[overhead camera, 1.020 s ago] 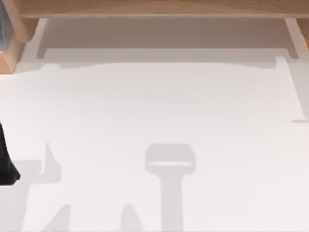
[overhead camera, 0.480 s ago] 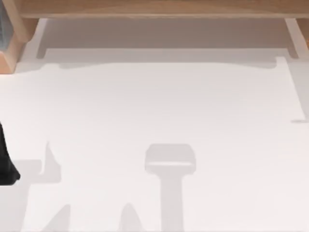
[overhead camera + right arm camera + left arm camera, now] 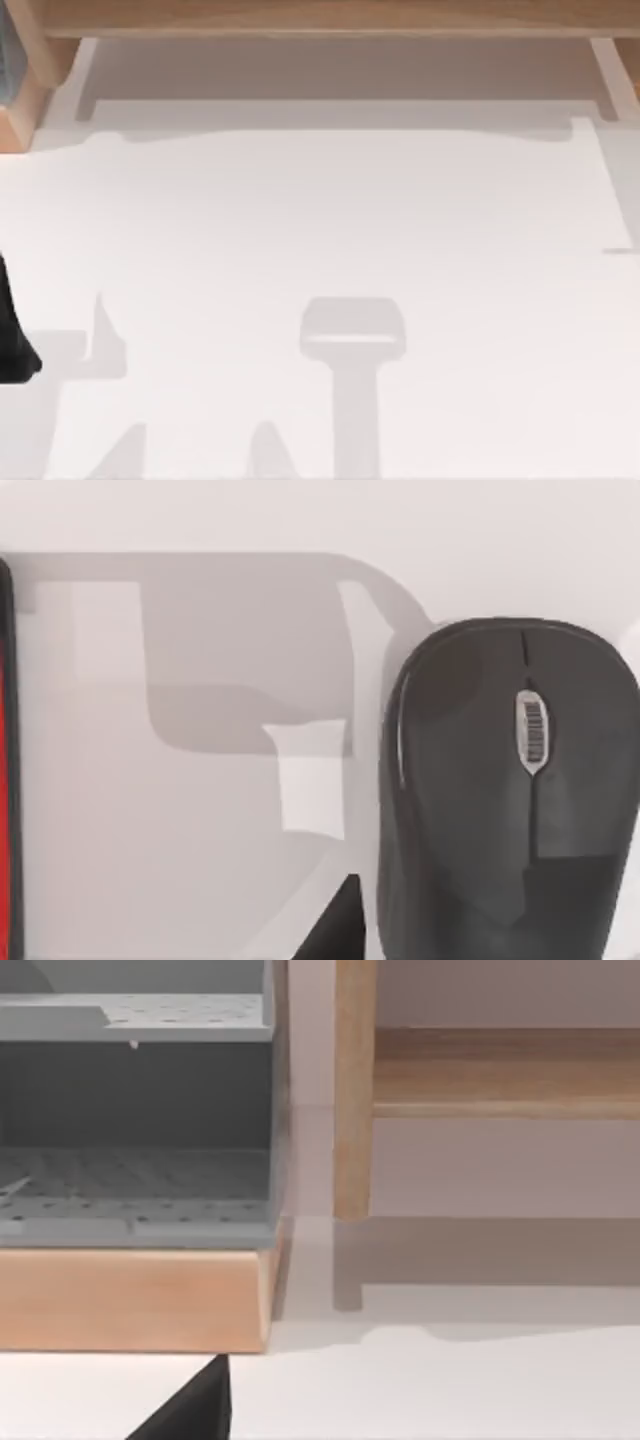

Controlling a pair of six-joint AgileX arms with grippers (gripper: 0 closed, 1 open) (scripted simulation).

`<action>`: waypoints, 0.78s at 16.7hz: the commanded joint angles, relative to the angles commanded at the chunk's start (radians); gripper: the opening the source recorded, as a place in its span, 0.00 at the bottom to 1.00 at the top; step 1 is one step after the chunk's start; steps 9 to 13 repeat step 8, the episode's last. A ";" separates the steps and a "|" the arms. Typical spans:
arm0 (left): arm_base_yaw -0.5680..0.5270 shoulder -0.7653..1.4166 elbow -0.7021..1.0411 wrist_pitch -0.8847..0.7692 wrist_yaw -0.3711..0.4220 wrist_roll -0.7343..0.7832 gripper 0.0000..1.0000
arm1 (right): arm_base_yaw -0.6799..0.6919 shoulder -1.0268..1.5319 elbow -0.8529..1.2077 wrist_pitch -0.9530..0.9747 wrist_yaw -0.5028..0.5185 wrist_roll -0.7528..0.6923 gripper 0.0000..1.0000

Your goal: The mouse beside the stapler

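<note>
Right wrist view, looking down on a glossy black computer mouse (image 3: 510, 790) lying flat on the white tabletop (image 3: 200, 880), ribbed grey scroll wheel (image 3: 530, 730) facing up. Set well apart from a narrow red strip with a black edge (image 3: 8, 760) at the frame's border, possibly the stapler, too little of it showing to be sure. Between the two, bare white surface crossed by soft grey shadows. Just beside the mouse's rim, a dark wedge of the right gripper (image 3: 338, 930); cannot tell how wide the pincer stands, nor whether touching the mouse.

Left wrist view, facing a grey perforated rack (image 3: 135, 1180) set in a light wooden box (image 3: 130, 1300), with a wooden post (image 3: 352, 1090) and a wooden shelf (image 3: 505, 1080) beyond. Low in that frame, a dark wedge of the left gripper (image 3: 195, 1410) above the white table; spread of that pincer likewise impossible to tell.

Top view, down on the white table, with the wooden frame (image 3: 320, 15) along the far edge and a black arm part (image 3: 12, 335) at the left edge.
</note>
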 joint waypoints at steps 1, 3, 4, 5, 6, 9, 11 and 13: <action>0.000 0.000 0.000 0.000 0.000 0.000 1.00 | 0.000 0.000 0.000 0.000 0.000 0.000 0.90; 0.000 0.000 0.000 0.000 0.000 0.000 1.00 | 0.000 0.000 0.000 0.000 0.000 0.000 1.00; 0.000 0.000 0.000 0.000 0.000 0.000 1.00 | 0.000 0.000 0.000 0.000 0.000 0.000 1.00; 0.000 0.000 0.000 0.000 0.000 0.000 1.00 | 0.000 0.000 0.000 0.000 0.000 0.000 1.00; 0.000 0.000 0.000 0.000 0.000 0.000 1.00 | 0.000 0.000 0.000 0.000 0.000 0.000 1.00; 0.000 0.000 0.000 0.000 0.000 0.000 1.00 | 0.000 0.000 0.000 0.000 0.000 0.000 1.00; 0.000 0.000 0.000 0.000 0.000 0.000 1.00 | 0.000 0.000 0.000 0.000 0.000 0.000 1.00; 0.000 0.000 0.000 0.000 0.000 0.000 1.00 | 0.000 0.000 0.000 0.000 0.000 0.000 1.00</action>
